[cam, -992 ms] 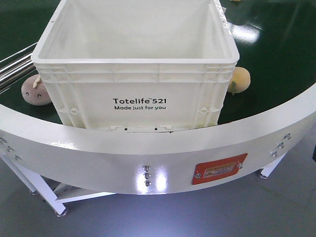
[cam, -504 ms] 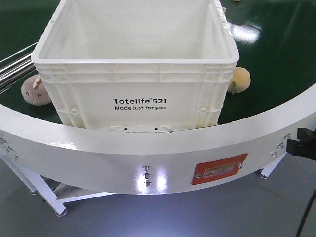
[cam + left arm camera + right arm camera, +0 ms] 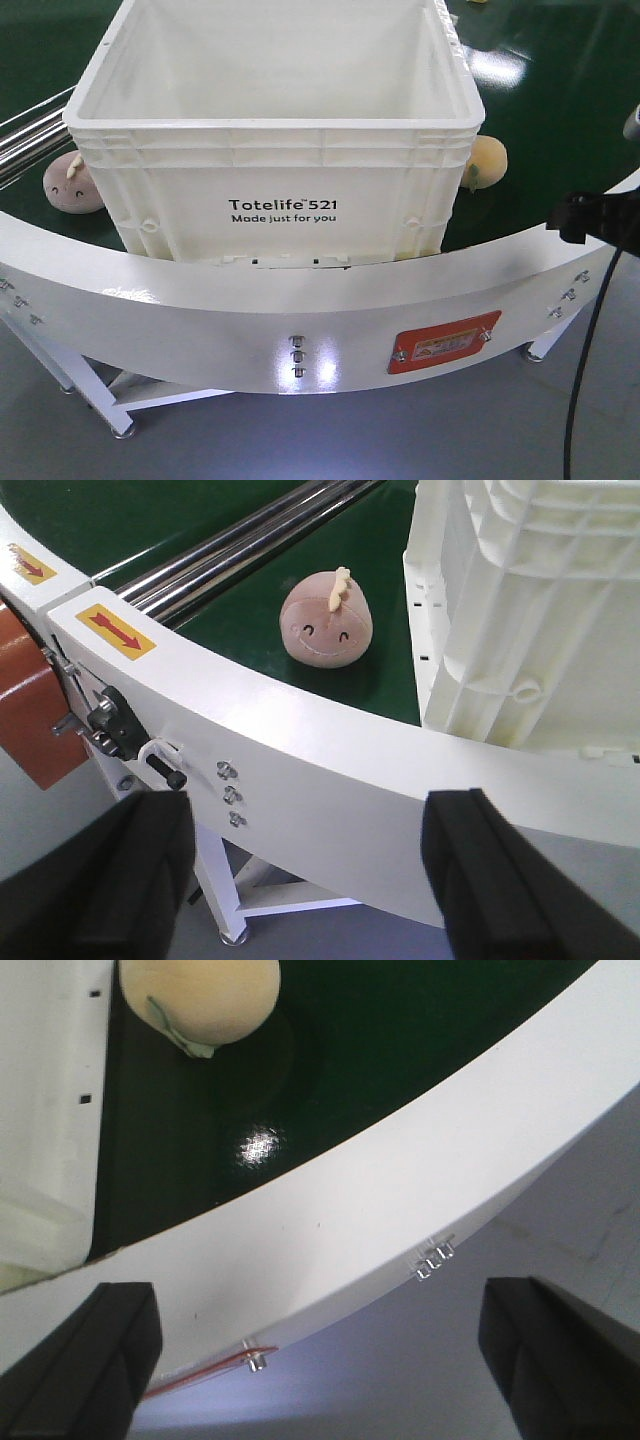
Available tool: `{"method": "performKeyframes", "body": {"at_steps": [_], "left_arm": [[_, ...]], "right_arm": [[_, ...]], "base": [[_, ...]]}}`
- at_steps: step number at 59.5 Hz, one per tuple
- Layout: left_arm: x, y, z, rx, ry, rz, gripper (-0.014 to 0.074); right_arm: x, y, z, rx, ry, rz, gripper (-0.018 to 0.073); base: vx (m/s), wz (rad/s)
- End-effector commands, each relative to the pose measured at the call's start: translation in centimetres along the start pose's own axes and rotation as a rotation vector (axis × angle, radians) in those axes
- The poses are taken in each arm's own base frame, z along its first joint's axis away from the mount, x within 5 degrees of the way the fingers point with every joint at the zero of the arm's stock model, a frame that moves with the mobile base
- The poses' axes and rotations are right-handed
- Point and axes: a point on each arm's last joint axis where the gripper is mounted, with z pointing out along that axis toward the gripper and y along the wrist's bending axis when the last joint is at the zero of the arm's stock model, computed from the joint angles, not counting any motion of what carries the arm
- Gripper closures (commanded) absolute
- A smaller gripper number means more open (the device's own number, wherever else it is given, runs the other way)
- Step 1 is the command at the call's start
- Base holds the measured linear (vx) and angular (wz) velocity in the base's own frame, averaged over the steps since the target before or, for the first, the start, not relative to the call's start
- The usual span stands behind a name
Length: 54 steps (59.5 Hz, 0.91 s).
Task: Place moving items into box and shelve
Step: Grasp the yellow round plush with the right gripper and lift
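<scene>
White ribbed plastic, the crate (image 3: 180, 200) stands upright on the green belt (image 3: 560, 110). From my front camera, the pinkish-beige plush (image 3: 68, 185) lies on the belt at the crate's 9 o'clock, just beside its wall. The orange-yellow plush (image 3: 487, 160) lies at the crate's 3 o'clock, close to the corner. My left gripper (image 3: 300, 880) hangs outside the white curved rail (image 3: 300, 770), fingers spread wide and holding nothing, with the pinkish-beige plush at its 12 o'clock. My right gripper (image 3: 320, 1360) is likewise spread and empty outside the rail, with the orange-yellow plush at its 11 o'clock.

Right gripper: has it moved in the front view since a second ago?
Yes. The right gripper came in from the right edge, now above the rim bolts.
</scene>
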Motion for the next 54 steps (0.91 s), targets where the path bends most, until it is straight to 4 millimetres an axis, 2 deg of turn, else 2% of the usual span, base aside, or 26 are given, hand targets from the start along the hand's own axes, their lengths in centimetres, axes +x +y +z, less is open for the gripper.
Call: {"method": "performKeyframes", "body": {"at_steps": [1,14,33,43,54], "left_arm": [[-1.6,-0.1,-0.4,0.008,-0.095,-0.011,0.001],[-1.6,-0.1,-0.4,0.008,-0.095,-0.011,0.001],[-1.6,-0.1,-0.4,0.008,-0.095,-0.011,0.001],[-1.6,-0.1,-0.4,0.008,-0.095,-0.011,0.001],[-1.6,-0.1,-0.4,0.008,-0.095,-0.011,0.001]], "right_arm": [[-3.1,-0.3,0.2,-0.055,-0.052,0.003,-0.0148],[-7.2,0.5,4.1,-0.205,-0.057,-0.041,-0.0141],[-11.9,0.6,9.9,-0.251,-0.121,-0.025,-0.0131],[-13.4,0.6,12.7,-0.271,-0.132,-0.002,-0.0125],[-13.2,0.6,16.1,-0.277,-0.091,0.012,-0.0114]], "base": [[0.0,0.0],[0.0,0.0],[0.0,0.0],[0.0,0.0],[0.0,0.0]]}}
